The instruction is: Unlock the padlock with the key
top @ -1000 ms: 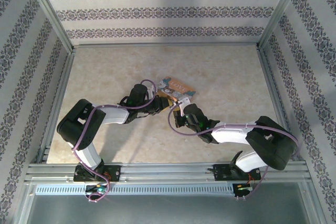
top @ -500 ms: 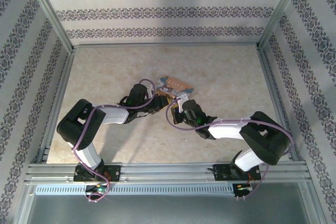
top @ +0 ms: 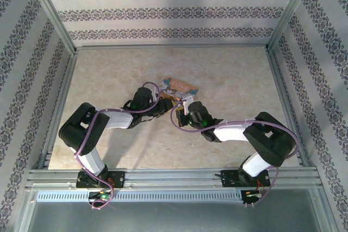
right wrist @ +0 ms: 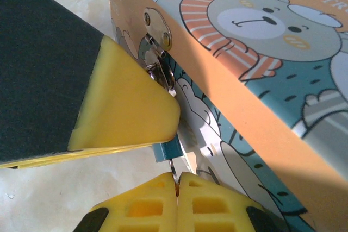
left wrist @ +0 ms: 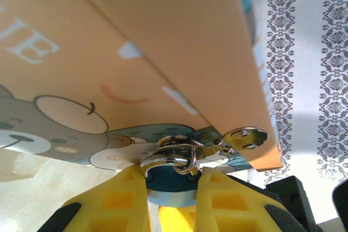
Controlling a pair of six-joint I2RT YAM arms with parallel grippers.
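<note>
The padlock (left wrist: 171, 180) is a small teal-blue body with a silvery shackle hooked through the hasp ring of an orange bear-printed box (left wrist: 136, 52). My left gripper (left wrist: 171, 176) is shut on the padlock's body from both sides. In the right wrist view the padlock's lower edge (right wrist: 166, 150) peeks out under the left gripper's yellow finger (right wrist: 125, 107). My right gripper (right wrist: 178, 180) is shut on the key (right wrist: 173, 168). A thin silvery sliver of the key rises from the fingertips to the padlock's underside, and the rest is hidden between the pads.
The box (top: 179, 86) lies mid-table, with the left gripper (top: 162, 104) and right gripper (top: 187, 107) meeting at its near edge. A metal hasp plate (right wrist: 157, 28) sits on the box's corner. Patterned walls and metal rails (top: 163, 177) border the table.
The right arm has swung left and forward, bringing its gripper closer under the box's near edge. The box and left gripper have shifted slightly left and away.
</note>
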